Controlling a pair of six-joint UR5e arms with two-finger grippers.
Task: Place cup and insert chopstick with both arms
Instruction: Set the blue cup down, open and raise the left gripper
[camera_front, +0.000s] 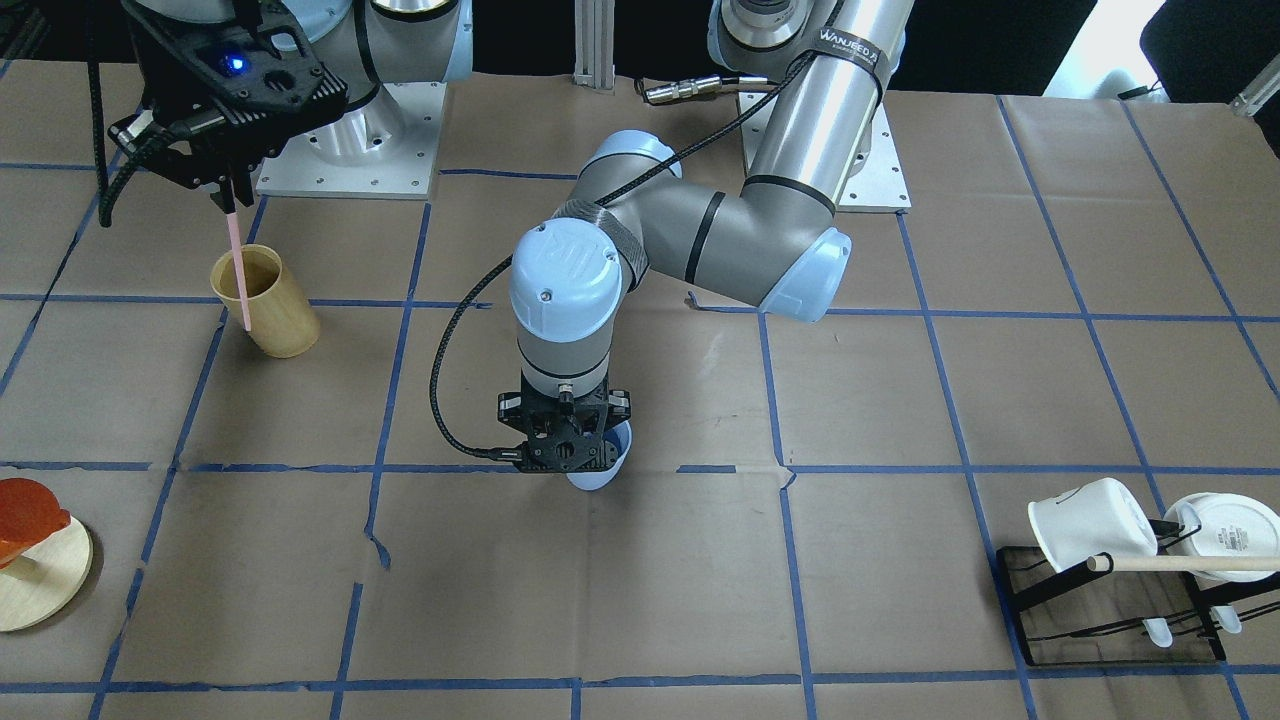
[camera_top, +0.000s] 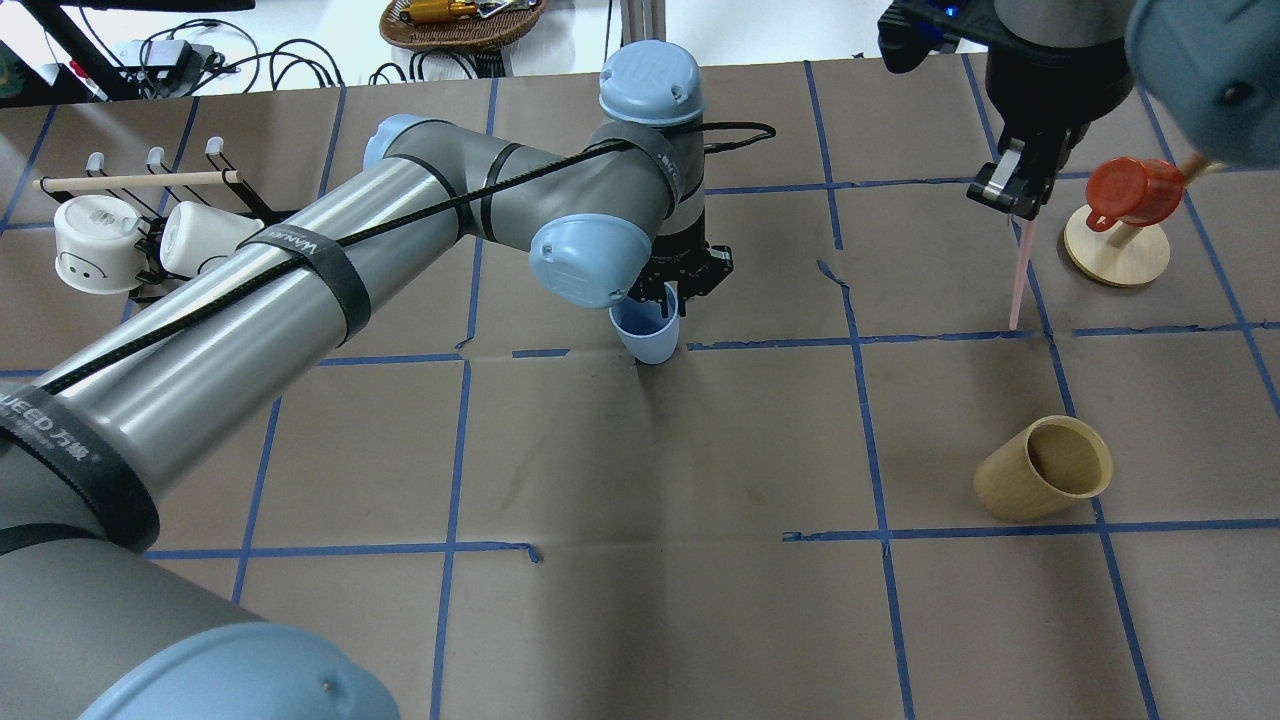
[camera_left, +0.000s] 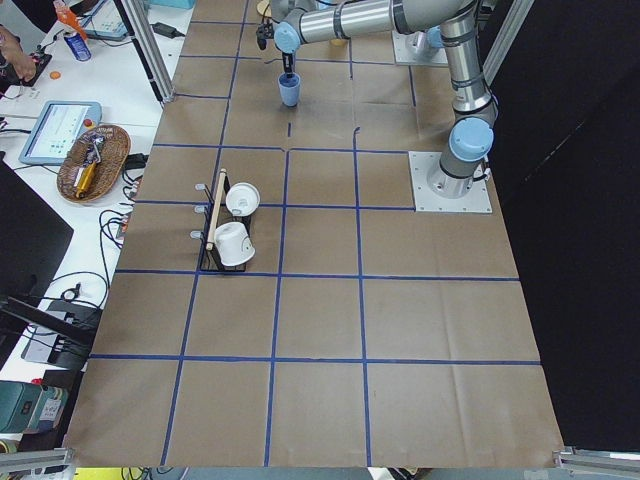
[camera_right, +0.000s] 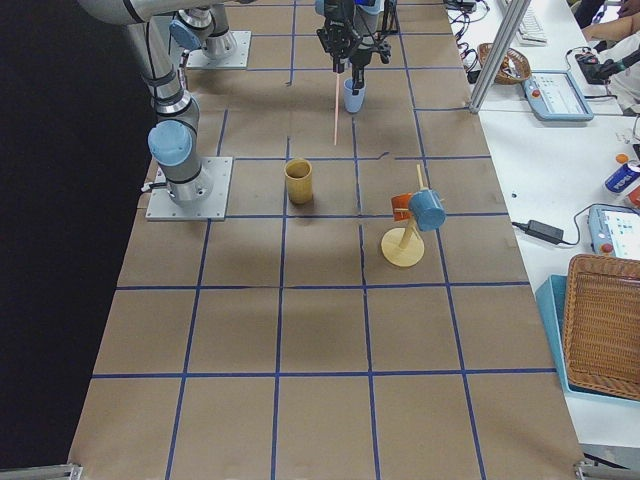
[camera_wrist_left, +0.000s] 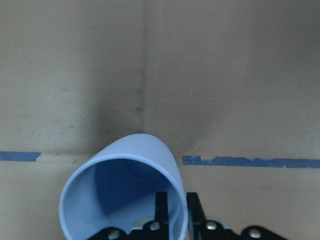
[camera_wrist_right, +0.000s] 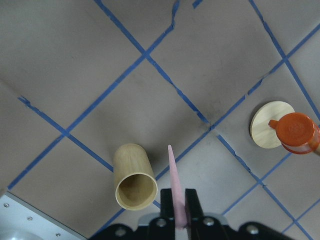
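Observation:
The pale blue cup (camera_front: 602, 470) (camera_top: 648, 338) (camera_wrist_left: 120, 195) is near the table's middle, by a blue tape line, open end up. My left gripper (camera_front: 566, 452) (camera_top: 671, 296) (camera_wrist_left: 175, 212) is shut on its rim, one finger inside the wall and one outside. I cannot tell whether the cup's base touches the paper. The pink chopstick (camera_front: 240, 272) (camera_top: 1019, 285) (camera_wrist_right: 173, 182) hangs point down in the air, with my right gripper (camera_front: 226, 200) (camera_top: 1012, 205) (camera_wrist_right: 176, 212) shut on its upper end, well to the right of the cup.
A tan wooden tumbler (camera_top: 1045, 472) (camera_wrist_right: 132, 176) stands below and beside the chopstick's tip. An orange mug (camera_top: 1135, 193) hangs on a wooden stand at the right edge. A black rack (camera_front: 1110, 605) with white mugs (camera_top: 98, 240) and a wooden rod (camera_front: 1185, 563) sits at the far left.

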